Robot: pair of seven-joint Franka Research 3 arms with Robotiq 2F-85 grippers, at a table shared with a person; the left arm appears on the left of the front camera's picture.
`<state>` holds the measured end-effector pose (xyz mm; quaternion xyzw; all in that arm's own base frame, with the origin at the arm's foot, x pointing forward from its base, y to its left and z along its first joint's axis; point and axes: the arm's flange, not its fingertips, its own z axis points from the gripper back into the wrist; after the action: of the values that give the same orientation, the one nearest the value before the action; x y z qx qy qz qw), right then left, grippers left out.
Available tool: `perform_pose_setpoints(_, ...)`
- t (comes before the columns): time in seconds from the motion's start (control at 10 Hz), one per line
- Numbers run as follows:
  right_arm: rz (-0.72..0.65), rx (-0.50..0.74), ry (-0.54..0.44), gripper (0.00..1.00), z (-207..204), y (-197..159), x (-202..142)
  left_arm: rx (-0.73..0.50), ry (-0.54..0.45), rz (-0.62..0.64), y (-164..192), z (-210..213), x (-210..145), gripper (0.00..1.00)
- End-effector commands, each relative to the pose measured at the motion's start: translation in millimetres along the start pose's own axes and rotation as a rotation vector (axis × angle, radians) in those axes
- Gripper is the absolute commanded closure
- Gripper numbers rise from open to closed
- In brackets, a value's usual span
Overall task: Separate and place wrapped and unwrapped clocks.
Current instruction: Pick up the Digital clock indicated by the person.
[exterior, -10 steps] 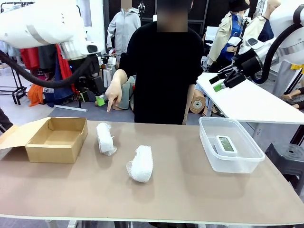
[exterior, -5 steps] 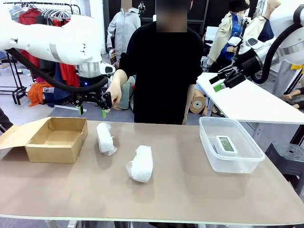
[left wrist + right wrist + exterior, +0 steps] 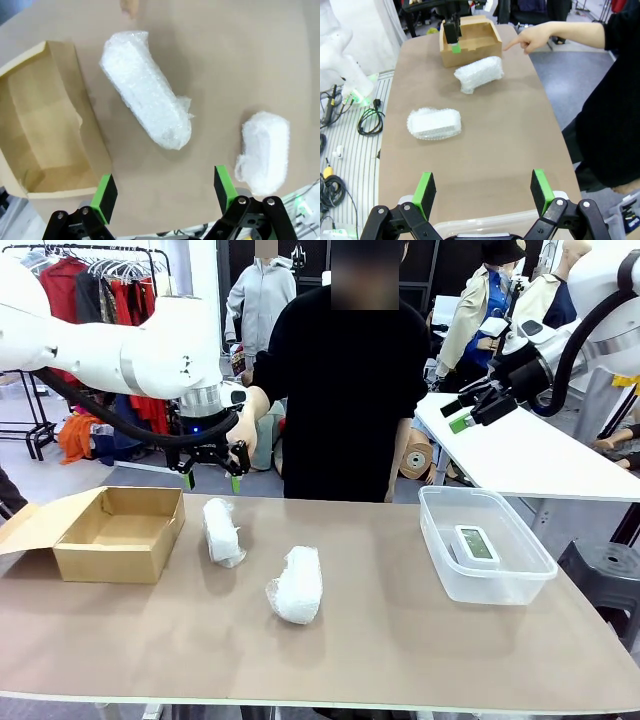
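On the table (image 3: 400, 650), toward the robot's left, two wrapped bundles lay apart from each other. The far bundle (image 3: 222, 530) lay just beside the box (image 3: 120, 540), its long axis running away from the robot. The near bundle (image 3: 297, 585) lay close to the table's middle, nearer the robot's edge. Neither was in contact with a gripper or a hand. One unwrapped clock (image 3: 476, 543), white with a grey-green screen, lay face up inside a clear tub (image 3: 500, 588) toward the robot's right, well apart from both bundles. The box, brown cardboard, stood open with one flap folded outward on its left side.

The left gripper (image 3: 212, 481) hung above the table, near the robot-side end of the far bundle, pointing down, its jaws wide apart and holding nothing. Seen from its wrist, both bundles and the box lay below it. The right gripper (image 3: 462, 412) was raised high on the right, above and behind the tub, its jaws likewise apart and empty.

A person stood at the far side. One hand (image 3: 532, 37), forefinger extended, pointed toward the far bundle, beyond the left gripper.
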<state>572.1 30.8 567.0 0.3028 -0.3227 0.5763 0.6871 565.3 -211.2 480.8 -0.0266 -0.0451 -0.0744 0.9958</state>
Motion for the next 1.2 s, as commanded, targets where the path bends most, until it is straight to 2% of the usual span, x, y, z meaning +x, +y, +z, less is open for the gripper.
perform_pose_setpoints(0.0, 0.001, -0.001, -0.001, 0.0, 0.7, 0.5, 0.6, 0.071, 0.017, 0.069, 3.5, 6.5, -4.9, 0.0)
perform_pose_setpoints(0.4, 0.001, -0.001, -0.001, 0.0, 0.7, 0.5, 0.6, 0.047, 0.016, 0.05, 3.2, 2.5, -2.7, 0.0)
perform_pose_setpoints(0.6, 0.001, -0.001, -0.001, 0.0, 0.7, 0.5, 0.6, 0.066, -0.047, 0.19, 4.1, -10.3, 8.3, 0.0)
perform_pose_setpoints(0.7, 0.001, -0.001, -0.001, 0.0, 0.7, 0.5, 0.6, 0.136, -0.076, 0.265, 4.6, -17.3, 12.1, 0.0)
perform_pose_setpoints(1.1, 0.001, -0.001, -0.001, 0.0, 0.7, 0.5, 0.6, 0.124, -0.097, 0.379, 3.4, -62.9, 27.0, 0.0)
